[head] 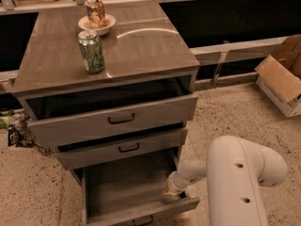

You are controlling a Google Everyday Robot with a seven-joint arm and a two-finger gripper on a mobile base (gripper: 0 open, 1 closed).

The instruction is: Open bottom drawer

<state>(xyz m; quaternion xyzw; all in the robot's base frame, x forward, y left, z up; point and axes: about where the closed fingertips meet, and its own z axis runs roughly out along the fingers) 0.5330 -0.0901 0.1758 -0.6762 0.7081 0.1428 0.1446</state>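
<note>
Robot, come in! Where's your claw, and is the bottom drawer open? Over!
Claw at right front corner of bottom drawer. Drawer pulled well out. Top drawer and middle drawer ajar above.

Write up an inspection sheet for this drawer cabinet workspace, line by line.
Surface: cabinet top holds two cans and a bowl, toward its left.
Job's things: bottom drawer is pulled well out, with a plain grey inside; its black handle sits at the picture's lower edge.
Other drawers: top drawer and middle drawer are each slightly ajar.
Clutter: green can is upright; a second can stands in the bowl.
Grippers: gripper is inside the bottom drawer at its right front corner, by the front panel's inner side.
Cables: nothing seen.
Surroundings: speckled floor; open cardboard box at right; small items on the floor at left.
</note>
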